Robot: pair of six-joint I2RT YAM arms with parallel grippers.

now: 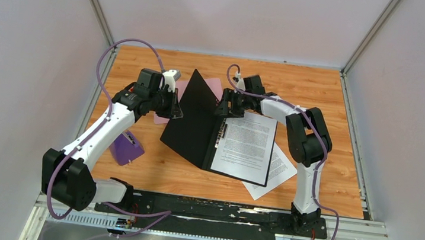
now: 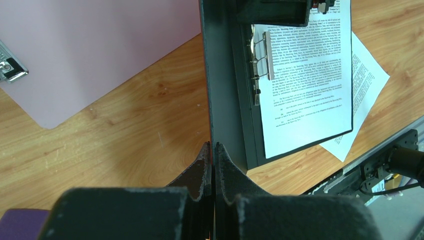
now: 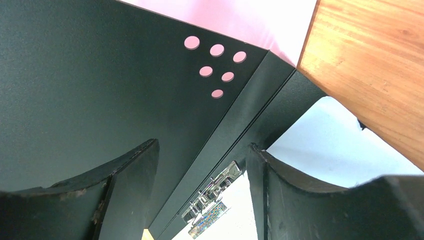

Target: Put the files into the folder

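left gripper [image 2: 212,147] clenched on black folder [image 1: 195,115] cover (held near upright) | right gripper [image 3: 202,150] jaws spread, straddling spine clip [image 3: 210,200] | first file sheet [image 1: 246,144] flat inside folder | second file sheet [image 1: 281,172] on table [image 1: 342,110], partly beneath folder

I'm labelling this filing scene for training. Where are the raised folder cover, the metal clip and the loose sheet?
folder cover [image 1: 195,121]: top view, middle of the raised black panel.
metal clip [image 2: 269,55]: left wrist view, its silver bar.
loose sheet [image 1: 279,170]: top view, corner poking out beneath the folder.
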